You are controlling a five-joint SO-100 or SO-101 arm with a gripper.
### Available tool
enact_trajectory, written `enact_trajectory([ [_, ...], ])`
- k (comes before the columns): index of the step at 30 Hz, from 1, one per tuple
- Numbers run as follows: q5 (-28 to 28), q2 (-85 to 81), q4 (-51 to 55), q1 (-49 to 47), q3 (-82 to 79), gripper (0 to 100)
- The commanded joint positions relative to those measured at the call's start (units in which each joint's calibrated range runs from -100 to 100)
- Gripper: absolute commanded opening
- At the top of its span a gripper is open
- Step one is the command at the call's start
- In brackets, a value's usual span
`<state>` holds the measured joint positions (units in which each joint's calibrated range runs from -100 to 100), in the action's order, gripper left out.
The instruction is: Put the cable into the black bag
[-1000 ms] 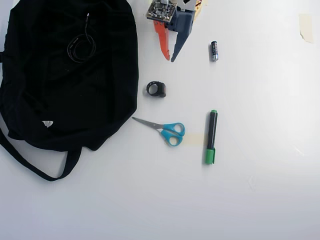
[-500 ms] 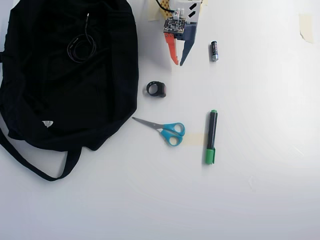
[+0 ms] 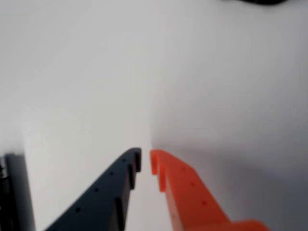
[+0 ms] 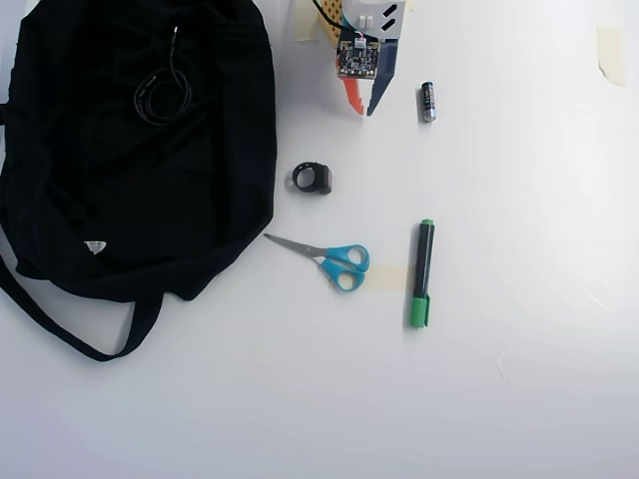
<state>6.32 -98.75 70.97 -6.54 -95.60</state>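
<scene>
The cable [image 4: 160, 92], a thin black coil with its plug end pointing up, lies on top of the black bag [image 4: 130, 200] at the upper left of the overhead view. The bag is spread flat, its strap [image 4: 60, 324] trailing toward the bottom left. My gripper [image 4: 364, 112] is at the top centre, well to the right of the bag and apart from the cable. In the wrist view the gripper [image 3: 145, 161] has its dark and orange fingers nearly together with nothing between them, over bare white table.
A black ring clip [image 4: 312, 178] lies beside the bag's right edge. Blue-handled scissors [image 4: 334, 259] and a green marker [image 4: 422, 274] lie mid-table. A battery [image 4: 427, 102] sits just right of the gripper. Tape [image 4: 611, 52] marks the far right.
The gripper has shifted slightly to the right in the overhead view and its fingers have closed from a wide spread. The cable and bag have not moved.
</scene>
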Motion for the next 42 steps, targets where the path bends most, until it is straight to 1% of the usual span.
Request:
enact_trajectory([
  [1,0.0,-0.9,2.2,-0.2,-2.5,2],
  [3,0.0,-0.9,0.9,0.3,-3.7,2],
  [42,0.0,-0.9,0.9,0.3,-3.7,2],
])
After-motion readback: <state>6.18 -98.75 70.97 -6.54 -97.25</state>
